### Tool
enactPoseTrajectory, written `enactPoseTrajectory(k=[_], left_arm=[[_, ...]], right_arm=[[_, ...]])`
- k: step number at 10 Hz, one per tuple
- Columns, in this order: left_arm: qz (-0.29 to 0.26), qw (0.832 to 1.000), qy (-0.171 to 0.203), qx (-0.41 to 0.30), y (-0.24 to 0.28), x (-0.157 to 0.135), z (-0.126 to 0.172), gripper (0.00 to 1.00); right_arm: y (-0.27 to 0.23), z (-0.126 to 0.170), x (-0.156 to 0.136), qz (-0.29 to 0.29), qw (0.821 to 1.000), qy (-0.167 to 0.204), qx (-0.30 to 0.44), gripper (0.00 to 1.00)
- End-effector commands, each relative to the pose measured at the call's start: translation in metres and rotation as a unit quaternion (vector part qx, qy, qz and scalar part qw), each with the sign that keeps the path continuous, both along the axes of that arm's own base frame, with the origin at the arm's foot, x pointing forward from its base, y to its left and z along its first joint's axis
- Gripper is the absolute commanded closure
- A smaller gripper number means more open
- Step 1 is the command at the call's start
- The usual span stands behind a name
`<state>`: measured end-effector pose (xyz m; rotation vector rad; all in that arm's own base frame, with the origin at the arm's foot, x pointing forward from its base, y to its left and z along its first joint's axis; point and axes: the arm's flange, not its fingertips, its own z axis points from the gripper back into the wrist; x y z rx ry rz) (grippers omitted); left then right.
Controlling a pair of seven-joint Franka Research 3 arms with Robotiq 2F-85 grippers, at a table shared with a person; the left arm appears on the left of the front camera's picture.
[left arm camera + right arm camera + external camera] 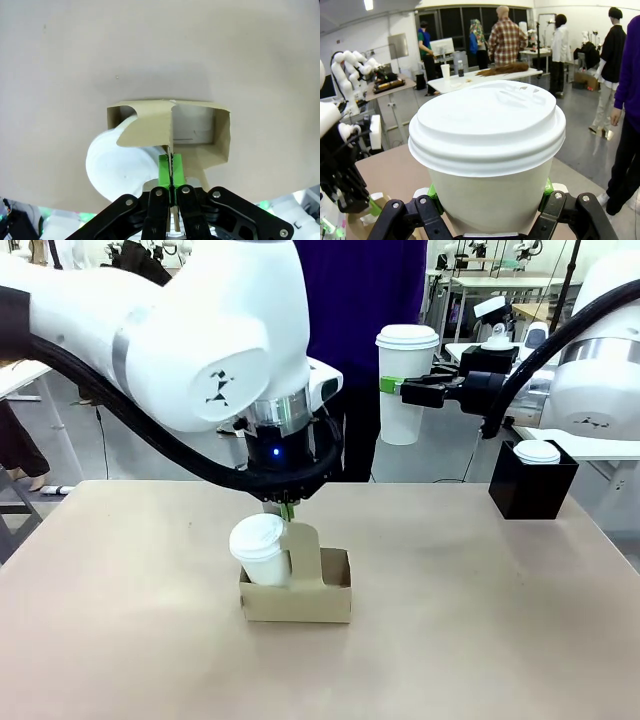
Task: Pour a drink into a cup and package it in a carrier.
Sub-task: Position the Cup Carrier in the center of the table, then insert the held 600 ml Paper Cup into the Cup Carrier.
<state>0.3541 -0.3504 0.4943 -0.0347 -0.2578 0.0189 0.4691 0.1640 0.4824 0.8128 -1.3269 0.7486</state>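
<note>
A brown cardboard carrier (300,598) stands at the middle of the table. Its upright handle tab is pinched between the green pads of my left gripper (287,510), which is shut on it from above. The left wrist view looks down at the carrier (200,145) and the left gripper (171,172). A white lidded cup (262,548) leans to the left in the carrier's left compartment (117,167). Another lidded white cup (407,380) hangs in the air at the back right, my right gripper (405,392) shut around its body (487,150). The drink is hidden.
A black box (532,488) with a white lid (537,451) on top stands at the table's right far edge. A person in dark purple (360,300) stands behind the table. Bare tabletop (480,630) surrounds the carrier.
</note>
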Motion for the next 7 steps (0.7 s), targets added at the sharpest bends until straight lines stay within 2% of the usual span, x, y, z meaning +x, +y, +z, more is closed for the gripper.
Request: enactPoseTrajectory(k=[1, 2, 3, 7], left_arm=[[0.011, 1.0, -0.004, 0.01, -0.0043, 0.0065, -0.0104, 0.98], [0.042, 0.999, 0.01, -0.002, -0.0041, 0.0102, -0.0119, 0.98], [-0.002, 1.0, 0.004, 0.003, -0.0015, 0.0032, -0.0061, 0.98], [-0.002, 1.0, 0.004, 0.003, -0.0015, 0.0032, -0.0061, 0.98]], right_arm=[[0.0045, 0.0017, 0.0018, -0.005, 1.0, -0.011, 0.01, 0.2], [0.0045, 0.0017, 0.0018, -0.005, 1.0, -0.011, 0.01, 0.2], [0.0045, 0.0017, 0.0018, -0.005, 1.0, -0.011, 0.01, 0.2], [0.0045, 0.0017, 0.0018, -0.005, 1.0, -0.011, 0.01, 0.2]])
